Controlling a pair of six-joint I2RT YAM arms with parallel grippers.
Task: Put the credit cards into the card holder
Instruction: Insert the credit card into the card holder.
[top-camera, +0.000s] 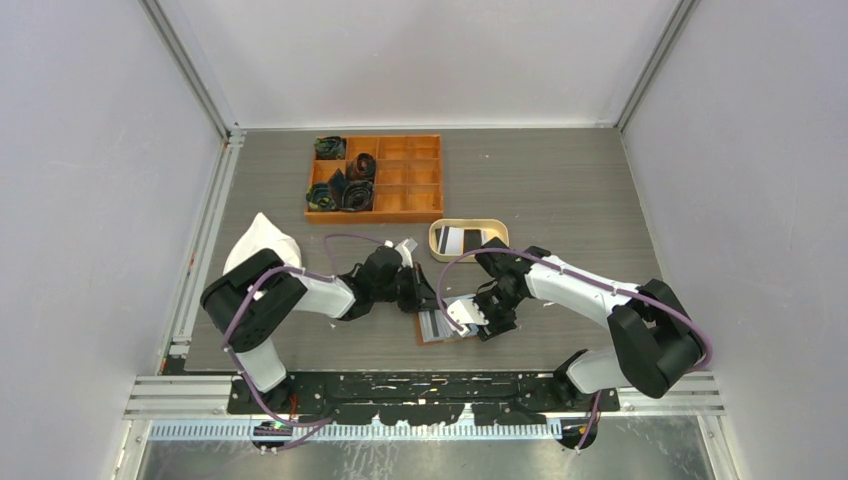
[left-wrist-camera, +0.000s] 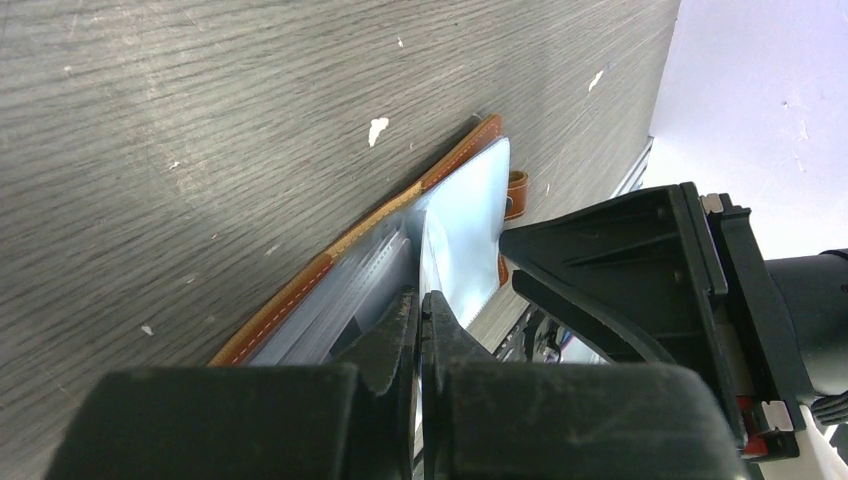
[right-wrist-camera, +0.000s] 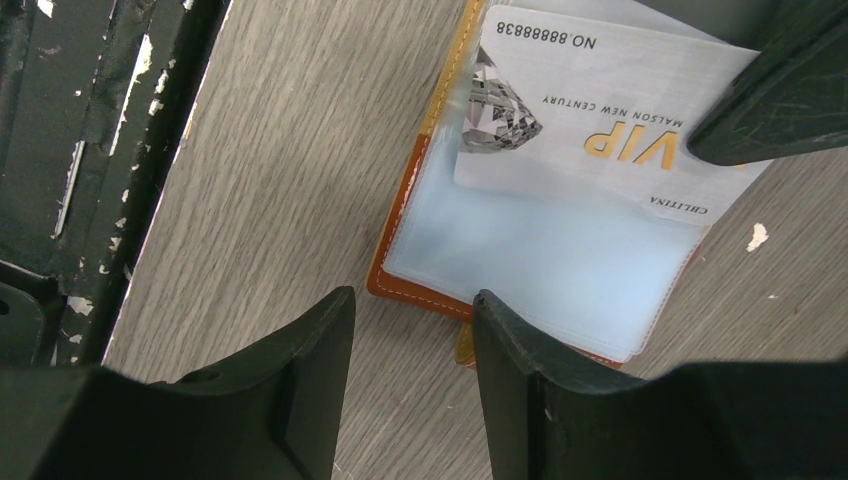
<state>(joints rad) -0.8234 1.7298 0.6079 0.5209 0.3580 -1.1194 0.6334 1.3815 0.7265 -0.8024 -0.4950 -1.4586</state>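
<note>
We see a robot lab cell: white walls (top-camera: 100, 150) in aluminium framing (top-camera: 190, 72); left arm (top-camera: 320, 292) and right arm (top-camera: 580, 285) bolted to a rail (top-camera: 420, 385) by a grey table (top-camera: 560, 190).

Top view: fixed high behind the arm bases, looking down on the whole table (top-camera: 560, 190). Left wrist: very close and low, grazing the tabletop, card holder (left-wrist-camera: 455, 220) seen edge-on. Right wrist: close, looking steeply down on it. All three views share the card holder.
</note>
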